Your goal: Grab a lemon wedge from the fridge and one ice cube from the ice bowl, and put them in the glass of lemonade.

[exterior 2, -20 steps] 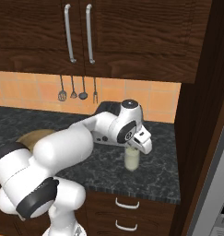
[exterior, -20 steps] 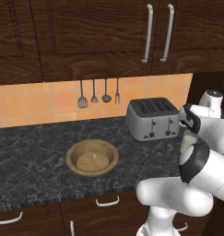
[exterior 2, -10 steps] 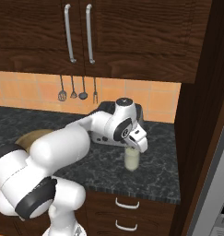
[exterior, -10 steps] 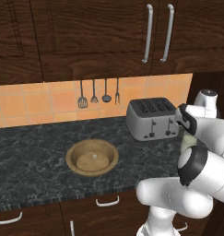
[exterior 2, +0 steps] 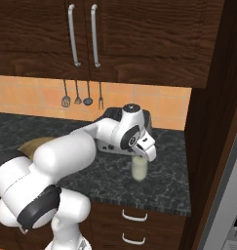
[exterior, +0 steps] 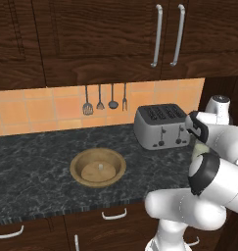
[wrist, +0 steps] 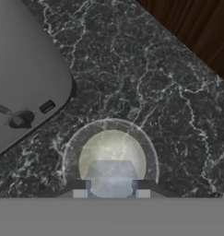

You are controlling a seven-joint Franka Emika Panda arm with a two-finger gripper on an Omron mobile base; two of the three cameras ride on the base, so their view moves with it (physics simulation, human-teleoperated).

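Hovering directly above the glass of lemonade [wrist: 112, 159], the jaws pinch a small whitish ice cube [wrist: 111, 177] between their two dark fingertips [wrist: 78, 189], as the hand camera shows looking straight down. The cube sits over the pale creamy-yellow liquid, within the ring of the glass rim.

From the right base camera, the gripper [exterior 2: 143, 152] hangs just above the glass [exterior 2: 139, 169], which stands upright on the dark marbled table [exterior 2: 173, 185], near a dark wooden side panel [exterior 2: 207, 122]. A silver four-slot toaster [exterior: 161, 125] stands beside the glass, toward the tiled back wall; one grey corner of it fills the upper left of the hand camera's picture [wrist: 26, 78].

From the left base camera, the wide wooden ice bowl [exterior: 98, 167] rests on the table well to the left of the toaster, with one small whitish cube at its middle. Four utensils [exterior: 105, 99] hang on the orange tiled wall above it, under dark wooden cabinets [exterior: 115, 39] with long metal handles. A sliver of the grey fridge [exterior 2: 234, 195] shows at the far right edge of the right base camera's picture.
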